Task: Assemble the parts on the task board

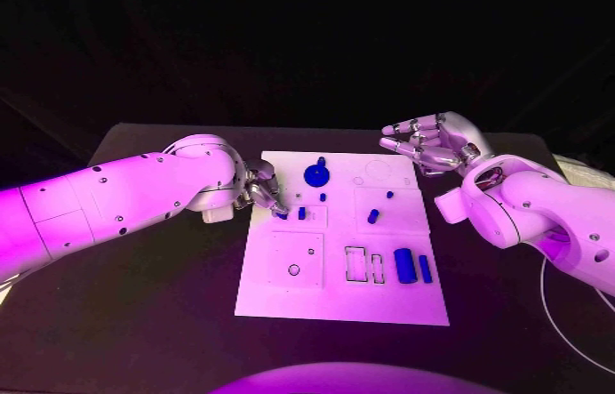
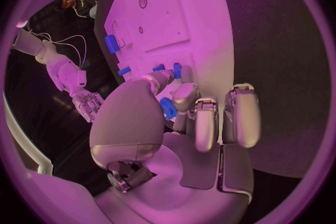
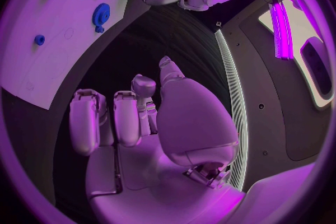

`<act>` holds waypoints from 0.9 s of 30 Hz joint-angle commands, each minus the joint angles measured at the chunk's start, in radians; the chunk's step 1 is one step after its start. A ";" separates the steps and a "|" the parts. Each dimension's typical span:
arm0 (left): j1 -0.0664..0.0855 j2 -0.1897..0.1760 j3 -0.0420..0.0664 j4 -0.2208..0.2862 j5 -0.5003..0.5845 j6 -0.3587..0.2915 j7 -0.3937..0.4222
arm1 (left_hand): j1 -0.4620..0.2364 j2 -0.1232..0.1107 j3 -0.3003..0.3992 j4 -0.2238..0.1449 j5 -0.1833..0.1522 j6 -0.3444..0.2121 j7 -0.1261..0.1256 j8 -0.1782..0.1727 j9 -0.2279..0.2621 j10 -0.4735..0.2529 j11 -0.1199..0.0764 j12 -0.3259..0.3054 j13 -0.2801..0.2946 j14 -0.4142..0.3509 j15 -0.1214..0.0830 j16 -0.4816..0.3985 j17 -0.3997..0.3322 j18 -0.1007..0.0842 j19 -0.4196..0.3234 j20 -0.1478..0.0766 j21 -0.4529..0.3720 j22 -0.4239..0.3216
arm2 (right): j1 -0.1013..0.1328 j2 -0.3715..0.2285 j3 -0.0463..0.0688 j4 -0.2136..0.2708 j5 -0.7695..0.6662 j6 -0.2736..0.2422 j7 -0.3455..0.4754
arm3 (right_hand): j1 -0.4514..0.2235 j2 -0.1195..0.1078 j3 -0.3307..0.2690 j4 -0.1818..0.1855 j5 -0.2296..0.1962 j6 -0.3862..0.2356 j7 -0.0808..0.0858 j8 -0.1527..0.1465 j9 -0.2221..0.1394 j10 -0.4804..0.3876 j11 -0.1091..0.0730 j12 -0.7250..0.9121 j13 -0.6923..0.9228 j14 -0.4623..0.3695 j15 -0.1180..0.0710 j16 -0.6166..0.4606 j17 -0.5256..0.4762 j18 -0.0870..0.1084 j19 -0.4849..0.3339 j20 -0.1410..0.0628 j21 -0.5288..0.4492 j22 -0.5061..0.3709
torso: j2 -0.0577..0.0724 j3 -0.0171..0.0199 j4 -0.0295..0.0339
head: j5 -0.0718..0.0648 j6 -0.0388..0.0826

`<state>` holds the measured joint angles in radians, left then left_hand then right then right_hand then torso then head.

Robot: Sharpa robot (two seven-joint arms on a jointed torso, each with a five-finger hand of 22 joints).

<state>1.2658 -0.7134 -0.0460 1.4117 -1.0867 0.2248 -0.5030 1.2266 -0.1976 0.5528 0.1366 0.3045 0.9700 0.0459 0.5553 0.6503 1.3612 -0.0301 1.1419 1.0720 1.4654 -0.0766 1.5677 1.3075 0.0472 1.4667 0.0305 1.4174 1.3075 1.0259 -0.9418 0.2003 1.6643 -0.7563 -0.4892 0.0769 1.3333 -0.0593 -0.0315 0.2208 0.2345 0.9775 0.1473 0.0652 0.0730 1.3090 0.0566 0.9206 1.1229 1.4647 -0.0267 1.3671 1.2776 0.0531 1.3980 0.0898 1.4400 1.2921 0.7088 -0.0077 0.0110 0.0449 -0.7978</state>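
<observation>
Head view: my left hand (image 1: 263,189) at task board (image 1: 289,296) left edge, fingertips on small blue part (image 2: 168,107), pinch looks closed. Right hand (image 1: 434,143) off board, fingers loosely curled, empty. Next, I reckon: lift part, seat in slot w/ care.

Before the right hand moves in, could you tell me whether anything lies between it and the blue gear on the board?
Nothing visible does. The right hand hovers off the board's far right corner; bare white plate separates it from the blue gear.
</observation>
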 commanded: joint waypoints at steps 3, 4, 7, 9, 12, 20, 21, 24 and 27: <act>-0.004 0.007 -0.003 0.002 -0.005 0.038 -0.027 | 0.004 0.004 0.139 -0.141 0.005 0.008 0.000 -0.005 -0.001 0.012 0.001 0.002 0.005 0.105 -0.005 0.003 0.263 -0.008 0.035 -0.003 0.004 0.158 | -0.001 0.001 0.000 0.002 -0.010 0.017 0.009 | 0.001 0.011 -0.006 0.000 0.006 -0.003 -0.003 0.004 0.001 -0.004 -0.001 0.004 0.000 0.047 0.008 -0.004 -0.001 0.012 -0.007 0.001 -0.006 -0.001 | 0.000 0.0000 -0.0001 | 0.001 -0.002; -0.004 0.008 -0.003 0.001 -0.003 0.038 -0.031 | 0.002 0.006 0.138 -0.139 0.005 0.009 0.000 -0.006 -0.002 0.013 0.001 0.002 0.006 0.105 -0.005 0.003 0.263 -0.008 0.035 -0.002 0.004 0.158 | -0.001 0.000 0.000 0.002 -0.010 0.017 0.009 | 0.001 0.011 -0.006 0.000 0.006 -0.003 -0.003 0.004 0.001 -0.004 -0.001 0.004 0.000 0.047 0.008 -0.004 -0.001 0.012 -0.007 0.001 -0.006 -0.001 | 0.000 0.0000 0.0000 | 0.001 -0.002; -0.004 0.012 -0.003 -0.001 0.006 0.043 -0.048 | -0.013 0.014 0.132 -0.127 0.005 0.015 -0.004 -0.011 -0.006 0.018 -0.001 0.004 0.009 0.105 -0.005 0.003 0.263 -0.008 0.036 -0.002 0.006 0.160 | -0.001 0.000 0.000 0.003 -0.010 0.017 0.009 | 0.001 0.011 -0.006 0.000 0.006 -0.003 -0.003 0.004 0.001 -0.004 -0.001 0.004 0.000 0.047 0.008 -0.004 -0.001 0.012 -0.007 0.001 -0.006 -0.001 | 0.000 0.0012 -0.0002 | 0.002 -0.004; -0.003 0.016 -0.003 -0.002 0.010 0.053 -0.065 | -0.037 0.021 0.117 -0.110 0.004 0.024 -0.011 -0.013 -0.008 0.023 -0.004 0.006 0.013 0.105 -0.007 0.003 0.263 -0.009 0.038 -0.003 0.009 0.163 | -0.001 0.000 0.000 0.005 -0.010 0.017 0.009 | 0.001 0.011 -0.006 0.000 0.006 -0.003 -0.003 0.004 0.001 -0.004 -0.001 0.004 0.000 0.047 0.008 -0.004 -0.001 0.012 -0.007 0.001 -0.006 -0.001 | 0.000 0.0014 -0.0004 | 0.001 -0.005; -0.003 0.020 -0.003 -0.004 0.014 0.068 -0.085 | -0.062 0.025 0.092 -0.093 0.003 0.032 -0.018 -0.017 -0.011 0.025 -0.009 0.005 0.013 0.105 -0.011 0.003 0.263 -0.009 0.038 -0.005 0.007 0.163 | -0.001 0.000 0.000 0.006 -0.010 0.022 0.009 | 0.001 0.011 -0.006 0.000 0.006 -0.003 -0.003 0.004 0.001 -0.004 -0.001 0.004 0.000 0.047 0.008 -0.004 -0.001 0.012 -0.007 0.001 -0.006 -0.001 | 0.000 0.0008 -0.0009 | 0.000 -0.005; -0.003 0.029 -0.004 -0.008 0.015 0.086 -0.121 | -0.113 0.047 0.048 -0.051 0.004 0.055 -0.024 -0.027 -0.021 0.030 -0.014 0.011 0.024 0.105 -0.016 0.003 0.263 -0.012 0.043 -0.010 0.017 0.171 | -0.001 -0.003 0.000 0.012 -0.010 0.026 0.010 | 0.001 0.012 -0.006 0.001 0.008 -0.003 -0.003 0.004 0.001 -0.005 -0.001 0.002 -0.002 0.046 0.008 -0.006 -0.003 0.012 -0.009 0.001 -0.008 -0.004 | 0.000 0.0012 0.0007 | -0.002 -0.006; -0.003 0.030 -0.004 -0.008 0.013 0.086 -0.124 | -0.120 0.050 0.044 -0.045 0.004 0.057 -0.024 -0.028 -0.022 0.031 -0.015 0.012 0.025 0.105 -0.016 0.003 0.263 -0.012 0.044 -0.010 0.018 0.173 | -0.001 -0.004 0.000 0.012 -0.010 0.026 0.010 | 0.001 0.012 -0.006 0.001 0.008 -0.003 -0.003 0.004 0.001 -0.005 -0.001 0.001 -0.002 0.046 0.008 -0.006 -0.003 0.012 -0.009 0.001 -0.008 -0.004 | 0.000 0.0012 0.0001 | -0.002 -0.006; -0.003 0.033 -0.004 -0.010 0.007 0.085 -0.128 | -0.132 0.054 0.037 -0.038 0.005 0.062 -0.025 -0.030 -0.024 0.034 -0.016 0.017 0.031 0.105 -0.017 0.003 0.263 -0.013 0.046 -0.011 0.021 0.175 | -0.001 -0.006 0.000 0.013 -0.009 0.026 0.011 | 0.001 0.012 -0.007 0.001 0.008 -0.003 -0.003 0.004 0.001 -0.006 -0.001 -0.001 -0.003 0.046 0.008 -0.008 -0.006 0.013 -0.010 0.001 -0.009 -0.006 | 0.000 0.0000 -0.0014 | -0.001 -0.007; -0.003 0.035 -0.004 -0.011 0.003 0.084 -0.131 | -0.138 0.054 0.033 -0.034 0.005 0.065 -0.026 -0.031 -0.025 0.035 -0.016 0.020 0.035 0.105 -0.017 0.003 0.263 -0.013 0.046 -0.012 0.023 0.176 | -0.001 -0.006 0.000 0.014 -0.009 0.026 0.011 | 0.001 0.012 -0.007 0.001 0.008 -0.003 -0.003 0.004 0.001 -0.006 -0.001 -0.001 -0.003 0.046 0.008 -0.008 -0.006 0.013 -0.010 0.001 -0.009 -0.006 | 0.000 0.0001 -0.0004 | -0.002 -0.009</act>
<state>1.2735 -0.6819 -0.0413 1.4001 -1.0841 0.2577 -0.6011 1.0958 -0.1424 0.5879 0.1014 0.3030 1.0081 0.0405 0.5296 0.6265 1.3910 -0.0453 1.1580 1.1065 1.4681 -0.0864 1.5677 1.3074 0.0473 1.4669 0.0232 1.4354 1.3074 1.0258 -0.9483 0.2002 1.6760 -0.7566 -0.4791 0.0776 1.3333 -0.0594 -0.0315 0.2208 0.2383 0.9775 0.1473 0.0652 0.0727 1.3090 0.0566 0.9206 1.1202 1.4647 -0.0267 1.3630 1.2727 0.0531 1.3945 0.0933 1.4356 1.2869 0.7084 -0.0071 0.0104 0.0434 -0.8052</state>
